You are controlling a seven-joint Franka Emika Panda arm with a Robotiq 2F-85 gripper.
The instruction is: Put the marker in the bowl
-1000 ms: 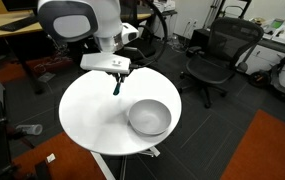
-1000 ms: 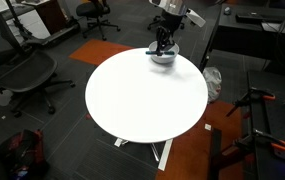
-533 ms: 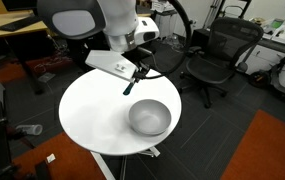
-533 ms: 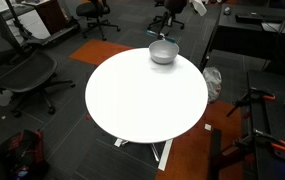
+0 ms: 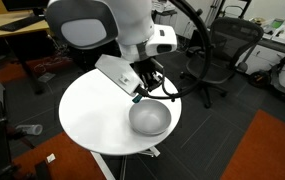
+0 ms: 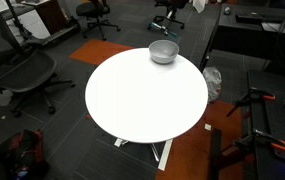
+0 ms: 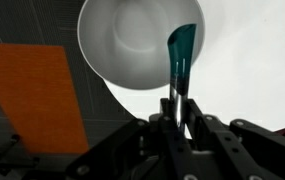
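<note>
- You are looking down on the bowl, which is sitting on the white table at the top centre of the wrist view.
- Your gripper is clamping the marker, whose teal end is hanging over the bowl's right rim.

Showing a smooth, softly glossy light-grey bowl, a shiny teal plastic-looking marker, a smooth matt white desk and matt black jaws.
</note>
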